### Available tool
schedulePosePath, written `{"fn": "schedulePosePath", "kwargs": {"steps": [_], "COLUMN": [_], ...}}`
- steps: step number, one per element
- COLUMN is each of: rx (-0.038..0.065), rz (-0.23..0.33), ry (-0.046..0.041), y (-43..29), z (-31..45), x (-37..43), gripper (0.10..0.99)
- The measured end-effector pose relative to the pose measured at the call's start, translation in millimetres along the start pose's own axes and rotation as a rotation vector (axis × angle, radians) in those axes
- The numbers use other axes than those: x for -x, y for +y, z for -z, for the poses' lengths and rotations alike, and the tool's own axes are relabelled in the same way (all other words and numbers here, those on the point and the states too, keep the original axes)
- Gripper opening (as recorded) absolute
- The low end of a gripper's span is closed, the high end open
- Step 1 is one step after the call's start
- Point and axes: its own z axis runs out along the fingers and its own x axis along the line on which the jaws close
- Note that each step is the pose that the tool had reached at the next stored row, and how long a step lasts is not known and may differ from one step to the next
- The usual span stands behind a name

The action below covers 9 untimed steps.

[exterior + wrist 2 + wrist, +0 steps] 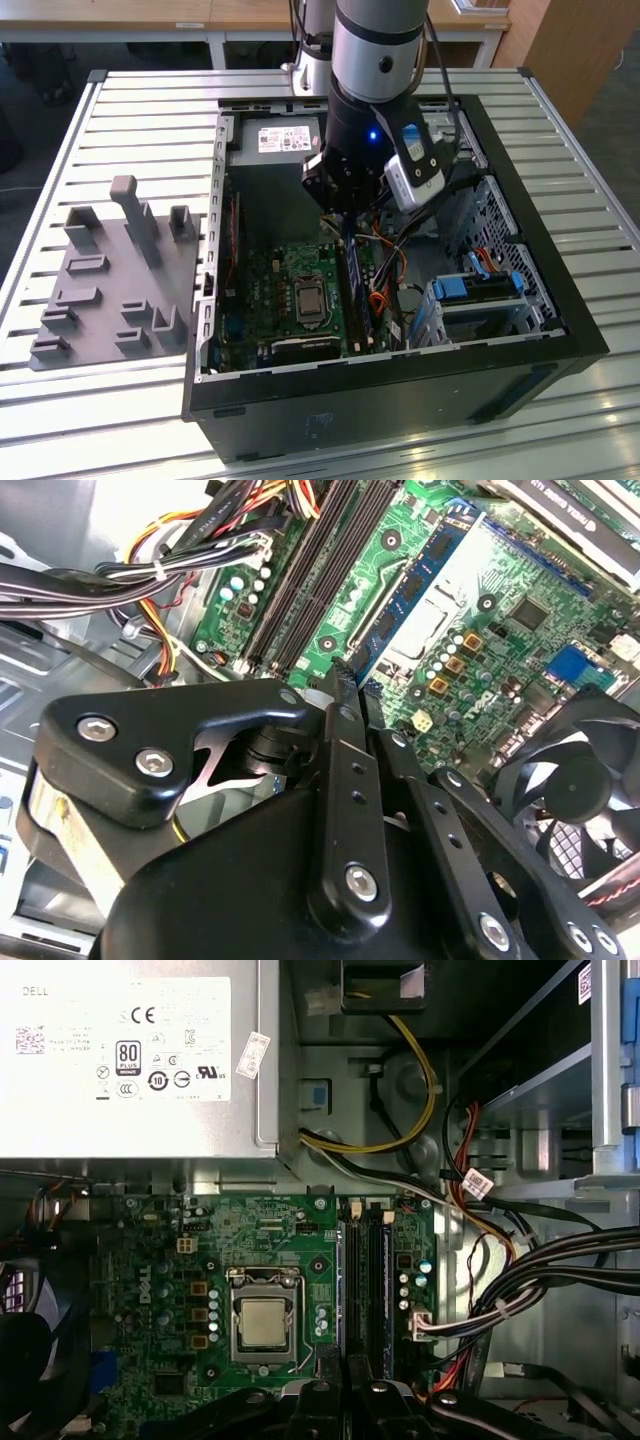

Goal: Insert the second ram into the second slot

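Exterior view: the arm (375, 60) hangs straight down into the open case (400, 375), with the gripper (340, 215) just past the CPU socket (308, 300). Second wrist view: jaws closed on one end of the blue second ram (420, 575), which is held above the board. First wrist view: one white-labelled power supply (130, 1055).

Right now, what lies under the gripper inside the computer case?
Black memory slots on the motherboard, with a blue stick held above the board. The gripper hides their nearest end.

A slatted metal table (120, 110) is seen carrying an open computer case (400, 400) and, near one edge, a grey fixture plate (110, 290).
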Motion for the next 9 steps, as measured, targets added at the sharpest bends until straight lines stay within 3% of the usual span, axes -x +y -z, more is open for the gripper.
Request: {"fn": "schedulePosePath", "kwargs": {"steps": [9], "rx": [0.0], "rz": [0.0], "ry": [0.0], "y": [-0.4], "z": [-4.7], "x": [0.1], "gripper": [0.137]}}
